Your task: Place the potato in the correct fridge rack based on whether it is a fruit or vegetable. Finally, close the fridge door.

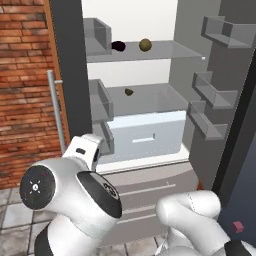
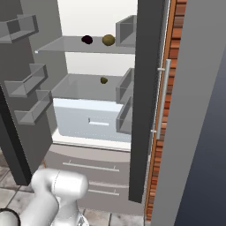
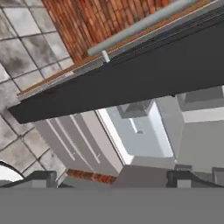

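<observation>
End effector point(image 3: 112, 178) tips stand well apart at the bottom of the hand view, empty, aimed toward the edge of the open fridge door point(image 1: 70, 70). Placing looks done: the potato point(image 1: 145, 45) sits on the higher fridge rack point(image 1: 170, 52), just beside a near-black item point(image 1: 118, 46) (a smaller olive item point(image 1: 129, 92) lies on the shelf below). It's a small, matte, tan-olive lump. Remaining step is closing; next, I judge, comes reaching a door and pushing it shut.

The potato point(image 2: 108, 40) sits on the fridge rack point(image 2: 66, 44), fridge door point(image 2: 148, 88) open.
</observation>
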